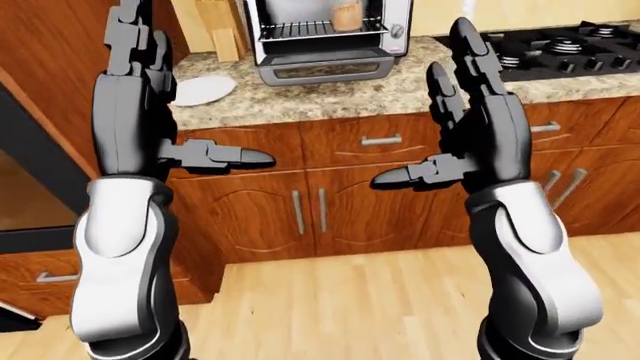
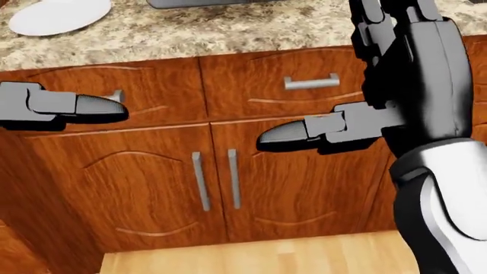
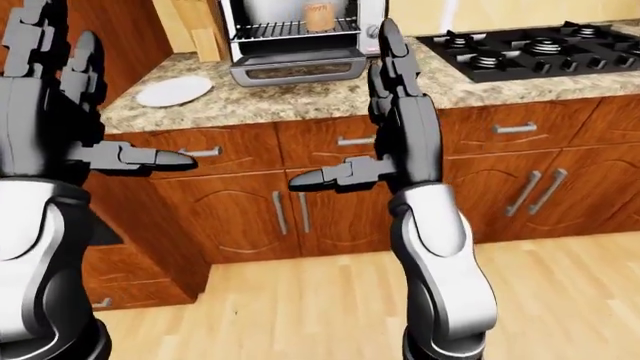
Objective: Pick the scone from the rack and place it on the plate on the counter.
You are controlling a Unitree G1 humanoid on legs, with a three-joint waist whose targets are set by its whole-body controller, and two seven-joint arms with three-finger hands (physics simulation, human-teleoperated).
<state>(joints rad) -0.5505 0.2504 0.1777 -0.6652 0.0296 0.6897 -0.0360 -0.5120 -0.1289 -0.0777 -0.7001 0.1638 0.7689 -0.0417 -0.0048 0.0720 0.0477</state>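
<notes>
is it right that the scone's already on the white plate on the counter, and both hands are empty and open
Not quite. The scone sits on the rack inside the toaster oven, as the left-eye view shows; the white plate on the counter is bare. The left hand and right hand are indeed empty and open.

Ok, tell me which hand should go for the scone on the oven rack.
Probably the right hand. In the left-eye view the scone on the toaster oven rack sits up and right of centre, nearer that hand. The left hand stands by the plate. Both hands are open and empty.
</notes>
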